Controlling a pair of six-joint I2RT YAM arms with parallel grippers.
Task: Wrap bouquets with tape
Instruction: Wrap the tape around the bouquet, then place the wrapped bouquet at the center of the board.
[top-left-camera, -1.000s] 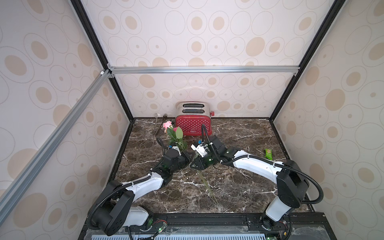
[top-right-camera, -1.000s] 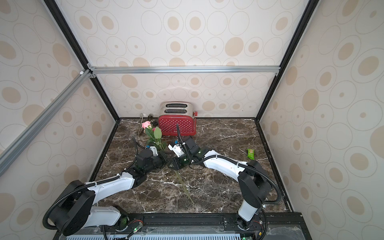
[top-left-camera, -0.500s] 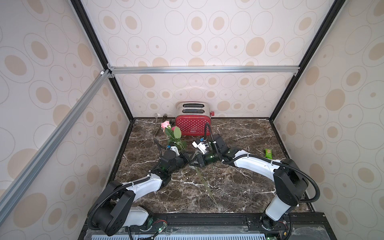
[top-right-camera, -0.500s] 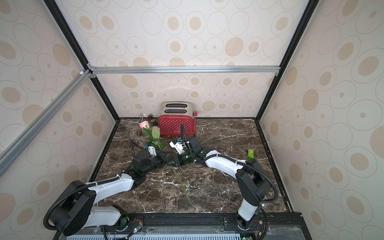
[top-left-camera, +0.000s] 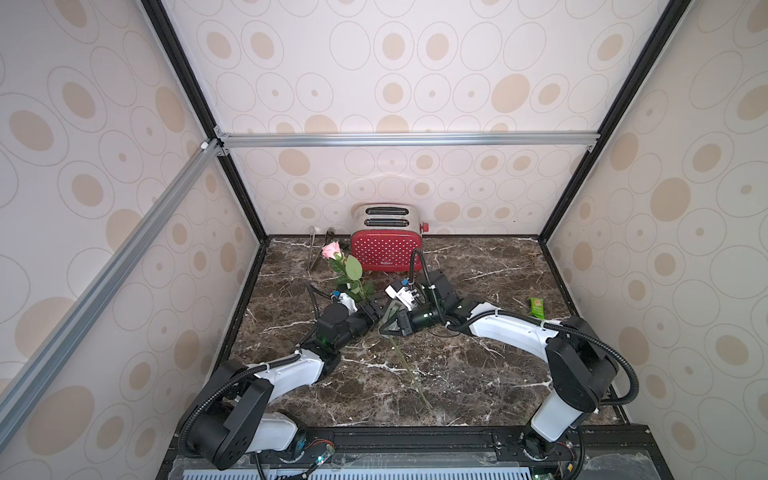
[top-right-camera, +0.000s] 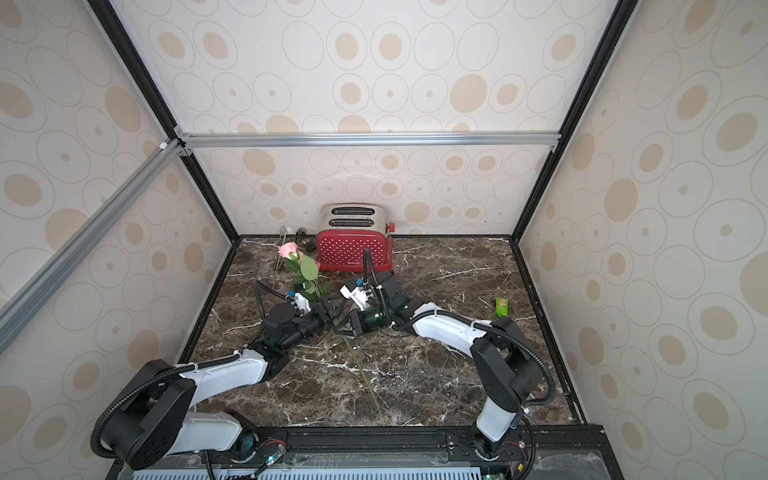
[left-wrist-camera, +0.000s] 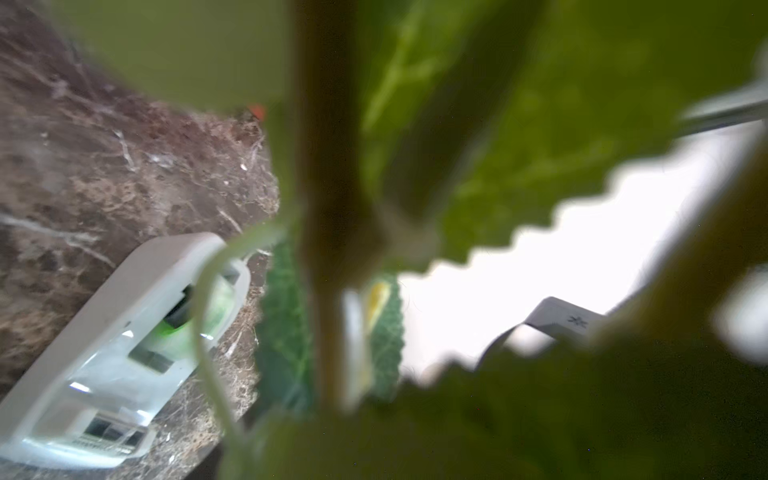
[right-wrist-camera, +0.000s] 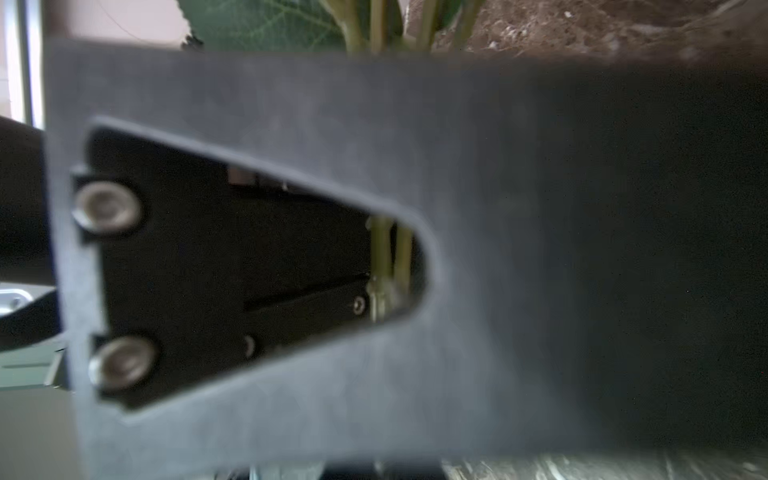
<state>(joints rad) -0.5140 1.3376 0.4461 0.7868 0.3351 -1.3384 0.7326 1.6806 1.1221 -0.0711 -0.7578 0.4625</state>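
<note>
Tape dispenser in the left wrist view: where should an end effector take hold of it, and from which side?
Probably take the tape dispenser across its two long grey sides at mid-body, coming from above. It lies flat on the marble table and its top carries the green roll, which is best left untouched. Note that bouquet leaves crowd one end.

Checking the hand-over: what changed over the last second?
The right gripper has closed on the stems of the bouquet, visible between its jaws in the right wrist view. The left gripper stayed almost in place; whether it has let go cannot be seen. The bouquet stays propped up; the toaster and green packet have not moved.
</note>
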